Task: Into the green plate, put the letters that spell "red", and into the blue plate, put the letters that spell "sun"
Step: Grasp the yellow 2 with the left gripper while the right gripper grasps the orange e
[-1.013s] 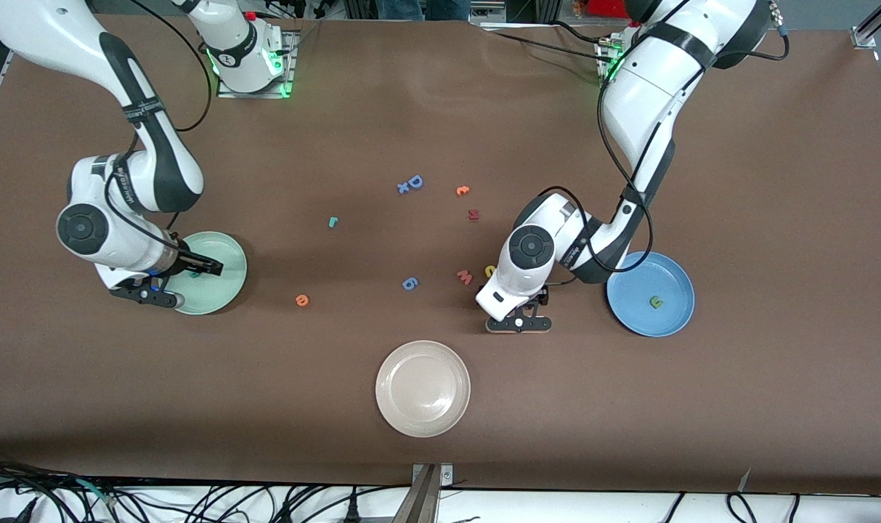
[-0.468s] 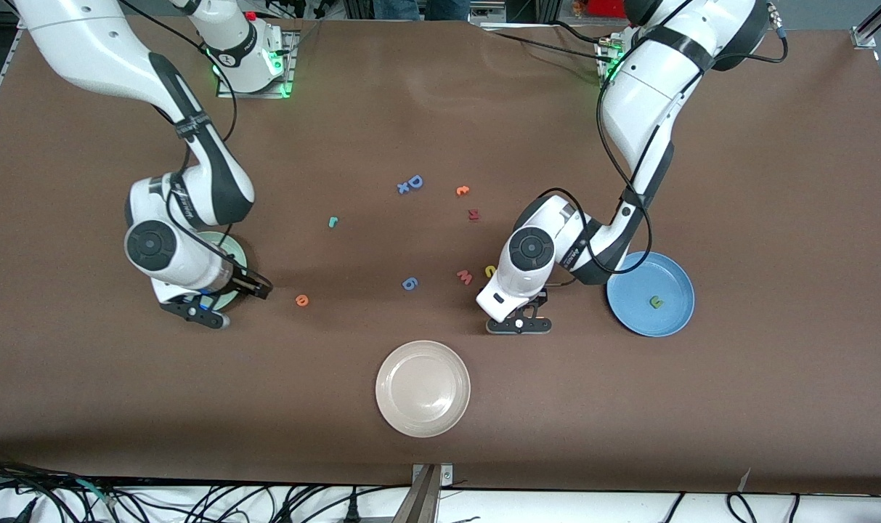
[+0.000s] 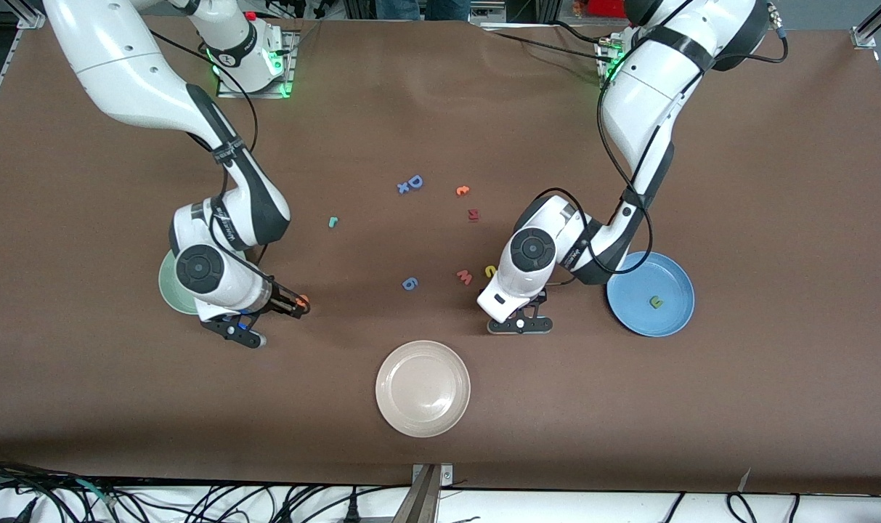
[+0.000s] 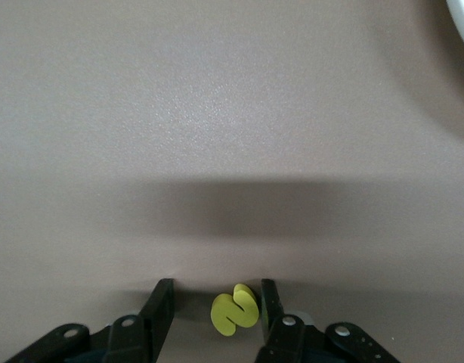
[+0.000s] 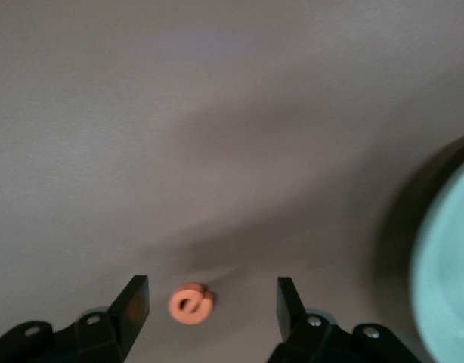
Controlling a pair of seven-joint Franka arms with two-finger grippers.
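Nearest the front camera lies the beige-white plate [image 3: 423, 388], which has no part in the task. Just past it, the left gripper [image 4: 214, 299] is down at the table with the yellow "s" [image 4: 233, 310] between its fingers [image 4: 268, 302]. They are half-closed. One pad appears to touch the letter and a gap shows at the other, so it is not yet pinched.

Toward the right arm's end, the right gripper [image 5: 213, 299] straddles the orange "e" [image 5: 190, 304]. Its fingers [image 5: 136, 302] are spread wide, clear of the letter on both sides and holding nothing.

Both letters look like thin, light, soft foam lying flat. They will likely squash a little and could skid or tip, so a low pinch across the outer edges suits them.

The green plate [image 3: 168, 287] lies beside the right gripper, partly under that arm. The blue plate [image 3: 640, 280], toward the left arm's end, already holds the olive "n" [image 3: 656, 301]. Farther off, the yellow "u" [image 3: 490, 271] and the teal "r" [image 3: 332, 221] wait on the table.
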